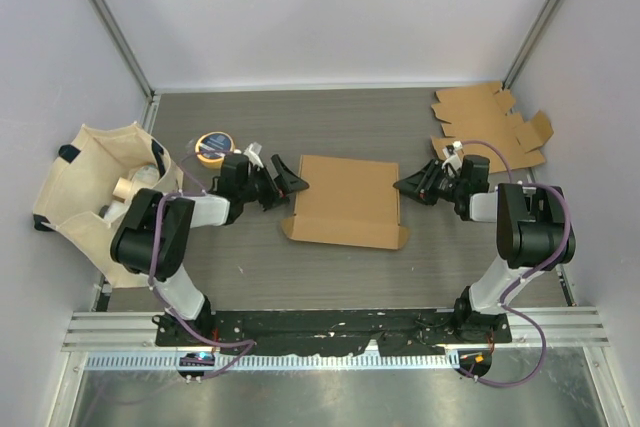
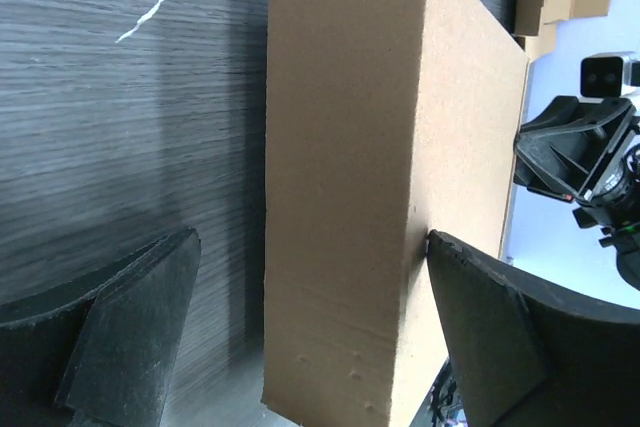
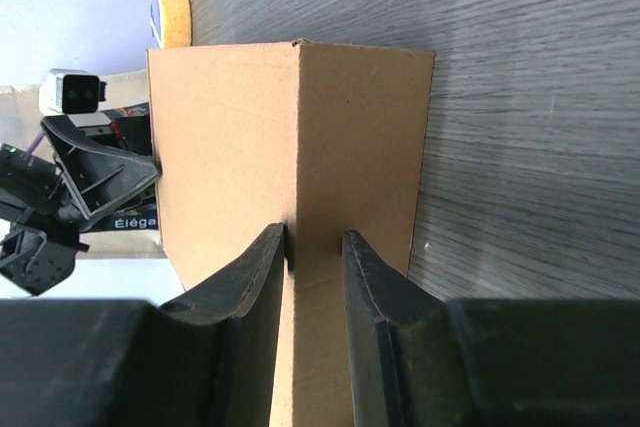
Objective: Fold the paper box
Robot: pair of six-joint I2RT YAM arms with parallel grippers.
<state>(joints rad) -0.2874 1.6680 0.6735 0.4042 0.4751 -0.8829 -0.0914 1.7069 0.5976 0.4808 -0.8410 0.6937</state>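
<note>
Where left end effector (image 2: 312, 237) gapes, box (image 2: 380, 127) edge sits.

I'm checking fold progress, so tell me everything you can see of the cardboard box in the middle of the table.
The cardboard box is brown board, standing as a low rectangular shell with flat top and upright sides, mid-way across the dark wood-grain table. Small flaps stick out at its two near corners. The left gripper, jaws wide open, touches its left side; the right gripper straddles its right edge with jaws close together, grip unclear.
</note>
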